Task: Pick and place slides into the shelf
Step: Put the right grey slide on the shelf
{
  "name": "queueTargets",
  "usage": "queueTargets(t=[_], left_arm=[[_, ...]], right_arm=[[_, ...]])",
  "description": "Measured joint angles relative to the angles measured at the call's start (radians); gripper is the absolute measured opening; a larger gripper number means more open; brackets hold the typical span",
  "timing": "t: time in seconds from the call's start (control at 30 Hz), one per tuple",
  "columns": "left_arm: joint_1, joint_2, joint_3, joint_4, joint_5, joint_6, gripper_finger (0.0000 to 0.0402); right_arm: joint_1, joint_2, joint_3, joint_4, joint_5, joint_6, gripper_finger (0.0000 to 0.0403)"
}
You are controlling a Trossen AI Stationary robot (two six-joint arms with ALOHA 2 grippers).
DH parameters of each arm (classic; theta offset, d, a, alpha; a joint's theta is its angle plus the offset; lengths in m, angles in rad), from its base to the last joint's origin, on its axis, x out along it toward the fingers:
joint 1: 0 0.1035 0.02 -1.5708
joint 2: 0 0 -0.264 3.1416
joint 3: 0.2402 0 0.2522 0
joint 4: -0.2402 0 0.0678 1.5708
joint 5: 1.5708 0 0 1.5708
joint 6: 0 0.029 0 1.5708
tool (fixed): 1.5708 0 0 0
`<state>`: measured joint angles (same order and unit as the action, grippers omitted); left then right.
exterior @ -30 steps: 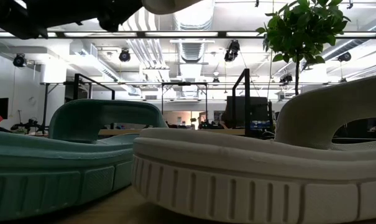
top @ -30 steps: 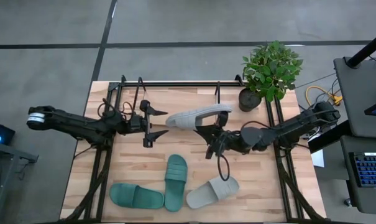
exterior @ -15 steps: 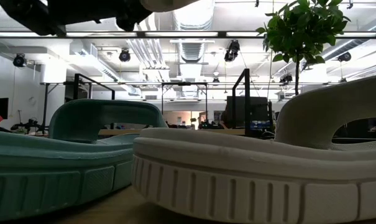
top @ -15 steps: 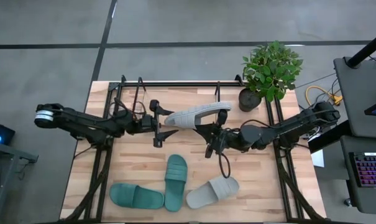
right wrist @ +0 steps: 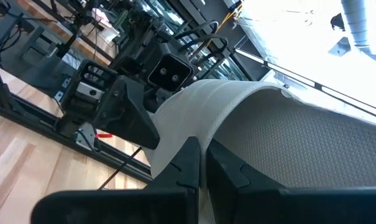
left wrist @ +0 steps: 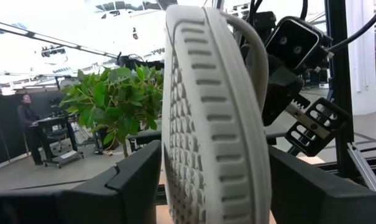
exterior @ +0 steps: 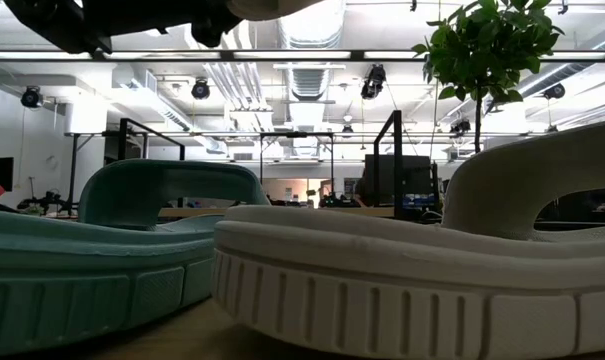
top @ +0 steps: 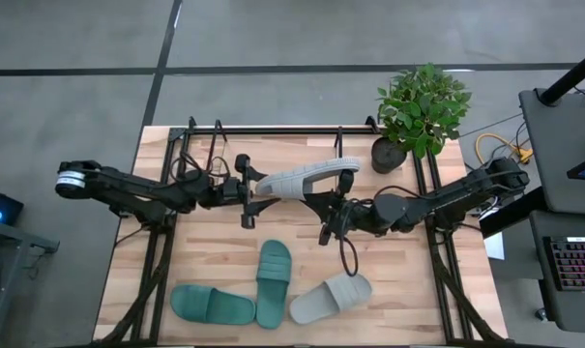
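Reaching in high from both sides, two arms meet over the bench at one raised grey slide.
Right pincer pinches its strap; left pincer spreads wide around its toe. Three slides lie near the front edge.

Overhead view: even, diffuse light; soft short shadows under the two dark teal green rubber slide sandals on the pale wooden tabletop; sharp throughout.
Table-height view: long ceiling strip lights glare white; the near light grey ribbed sandal sole is slightly soft, its underside dim.
Left wrist view: background blown out to white; held light grey slide sandal backlit.
Right wrist view: strong glare at one corner; dark fingers blurred.
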<state>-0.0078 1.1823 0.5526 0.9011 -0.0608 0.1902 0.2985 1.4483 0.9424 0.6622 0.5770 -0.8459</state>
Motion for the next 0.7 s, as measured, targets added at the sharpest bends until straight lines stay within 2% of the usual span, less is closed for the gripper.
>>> queueTargets(t=[0.43,0.57,0.7], left_arm=[[0.000,-0.001,-0.001,-0.001,0.000,0.024,0.0228],[0.000,-0.001,-0.001,0.001,-0.001,0.035,0.0188],[0.000,-0.001,-0.001,0.007,-0.011,0.035,0.0121]], right_arm=[[0.000,0.000,0.000,0.000,0.000,0.000,0.0009],[0.000,0.000,0.000,0.000,0.000,0.001,0.0009],[0.000,0.000,0.000,0.000,0.000,0.008,0.0009]])
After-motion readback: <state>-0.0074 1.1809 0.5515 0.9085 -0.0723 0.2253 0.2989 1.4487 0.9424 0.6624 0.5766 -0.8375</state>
